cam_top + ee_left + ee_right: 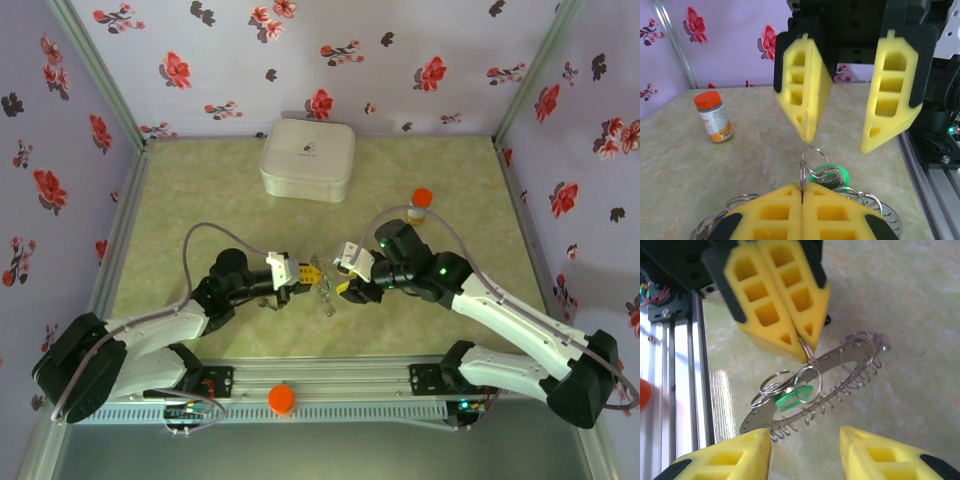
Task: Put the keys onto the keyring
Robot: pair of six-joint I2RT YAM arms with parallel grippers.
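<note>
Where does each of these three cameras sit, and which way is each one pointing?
Top camera: above and behind the arms, looking down at the table; both arms show, left gripper and right gripper meeting mid-table.
Left wrist camera: on the left arm, looking forward past its own shut fingers, which pinch a wire loop, at the open right gripper and a bottle.
Right wrist camera: on the right arm, looking down between its own spread fingers at the left gripper and keyring.
Shared: both wrist views show the green tab.

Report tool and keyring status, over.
Left tool shut on small metal loop at keyring. Right tool open, facing it. Green tab against keyring. Bottle off to the side.
</note>
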